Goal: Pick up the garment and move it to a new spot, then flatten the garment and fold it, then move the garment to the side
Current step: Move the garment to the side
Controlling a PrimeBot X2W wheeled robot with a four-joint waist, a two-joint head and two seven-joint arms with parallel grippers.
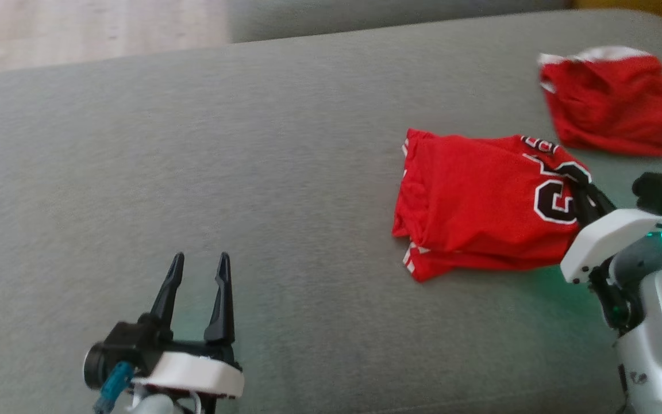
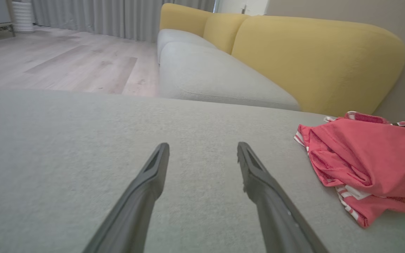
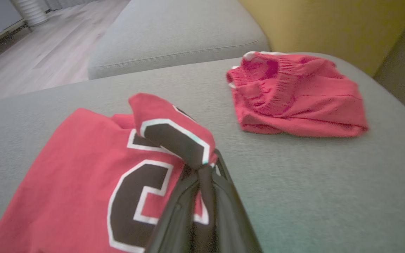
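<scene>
Grey cushion (image 1: 285,144) under red jersey (image 1: 474,207), wood floor (image 1: 78,29)

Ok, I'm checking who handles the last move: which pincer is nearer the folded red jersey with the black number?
Right. The right pincer is shut on the jersey at its numbered edge; the left pincer stands open over bare cushion, well off to the jersey's left.

We see a red jersey (image 1: 469,207) with black numerals (image 1: 555,198) edged in white, and red-and-white striped trim (image 1: 413,257) at its hems. The second garment (image 1: 612,106) is plain red with a white edge. The sofa cushion (image 1: 250,172) is grey, its backrest (image 2: 311,59) mustard yellow, the floor (image 2: 65,66) pale wood. The left tool (image 1: 201,257) has black fingers (image 1: 220,299), a white housing (image 1: 193,374) and a teal cable (image 1: 114,386).
</scene>
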